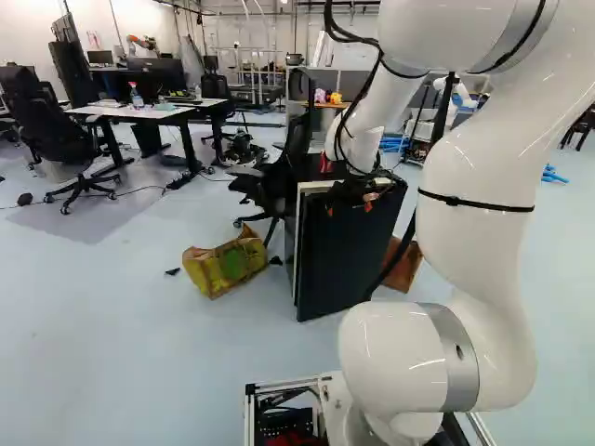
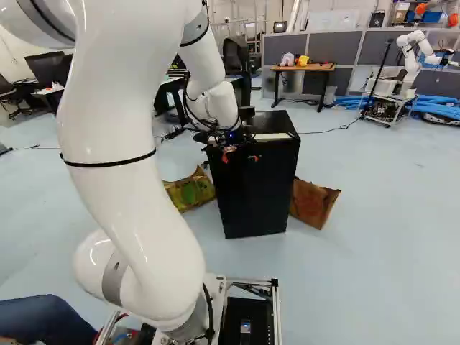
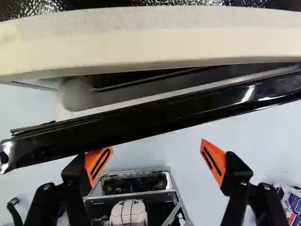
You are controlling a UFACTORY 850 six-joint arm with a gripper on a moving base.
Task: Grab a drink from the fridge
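Black fridge (image 2: 251,190) stood ahead, door (image 3: 155,120) slightly ajar; drink was not visible. End effector (image 3: 157,144) was open beside the door. Current step: apparently door closing; next move required pushing it shut.

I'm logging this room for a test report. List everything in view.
fridge: one, black, ahead, door ajar
bag or box: one, yellow-green, beside fridge
bag or box: one, brown, opposite side
office chairs: at least three, black, left base view
desk: at least one, white-topped, behind chairs
table: one, brown-topped, far back
partitions: several, grey, behind table
another robot: one, white, far right
hoses: several, blue, beside it
arm: one, white, foreground
end effector: one, black and orange, open, beside door
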